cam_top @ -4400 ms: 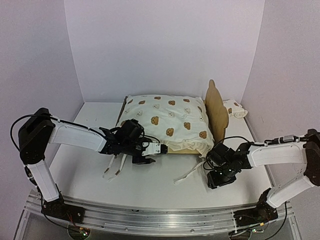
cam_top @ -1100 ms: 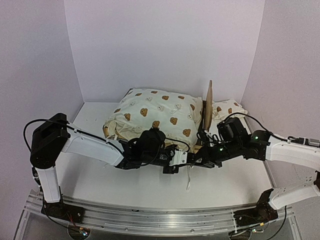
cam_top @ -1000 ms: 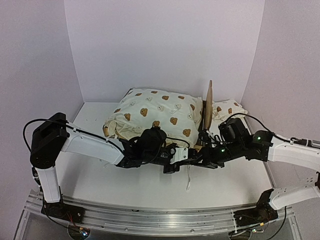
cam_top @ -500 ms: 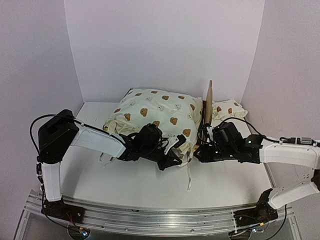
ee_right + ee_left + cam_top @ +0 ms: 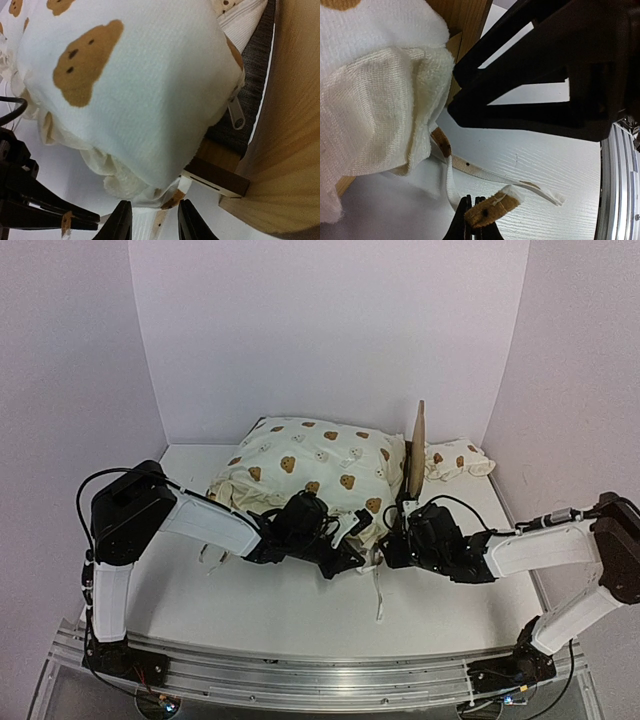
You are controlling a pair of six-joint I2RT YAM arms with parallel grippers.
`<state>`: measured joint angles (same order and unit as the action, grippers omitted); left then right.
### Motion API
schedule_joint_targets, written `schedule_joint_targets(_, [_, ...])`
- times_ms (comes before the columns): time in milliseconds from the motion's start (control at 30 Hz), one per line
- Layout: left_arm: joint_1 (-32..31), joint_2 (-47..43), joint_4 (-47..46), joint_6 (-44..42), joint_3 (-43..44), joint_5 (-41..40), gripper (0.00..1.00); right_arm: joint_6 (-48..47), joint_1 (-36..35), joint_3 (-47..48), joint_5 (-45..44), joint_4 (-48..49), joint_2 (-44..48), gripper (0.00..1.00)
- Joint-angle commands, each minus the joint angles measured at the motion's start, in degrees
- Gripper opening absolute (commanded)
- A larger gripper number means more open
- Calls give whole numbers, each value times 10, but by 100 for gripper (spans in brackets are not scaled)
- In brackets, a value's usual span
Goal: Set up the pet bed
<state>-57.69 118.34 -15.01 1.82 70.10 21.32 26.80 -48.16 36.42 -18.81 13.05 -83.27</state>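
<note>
Cream tie ribbon [image 5: 492, 207] is being pinched by the closed left hand [image 5: 472, 202] before the pet bed [image 5: 320, 465], set mid-back on the surface [image 5: 300, 615]; the right hand [image 5: 152, 220], nearer the headboard [image 5: 295, 125], is being held open under the cushion [image 5: 140, 100] corner.

There is one pet bed [image 5: 320, 465], one small bear-print pillow [image 5: 460, 460] at far right, one surface [image 5: 300, 615], and two tools: left tool [image 5: 348, 556] and right tool [image 5: 392, 548].

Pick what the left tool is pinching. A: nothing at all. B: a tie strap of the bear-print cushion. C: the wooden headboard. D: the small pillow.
B: in the left wrist view, the left tool is shut on the brown-printed end of the tie strap.
</note>
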Motion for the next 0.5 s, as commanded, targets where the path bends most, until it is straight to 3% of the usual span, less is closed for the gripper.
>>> schedule_joint_targets(0, [3,7,-29,-10,21,-11,0,11,-3,9,-82,57,-24,29])
schedule_joint_targets(133, [4,8,-33,-14,21,-13,0,16,-2,11,-114,71,-39,26])
schedule_joint_targets(467, [4,22,-41,-41,35,-50,0,59,-2,28,-91,72,-82,25])
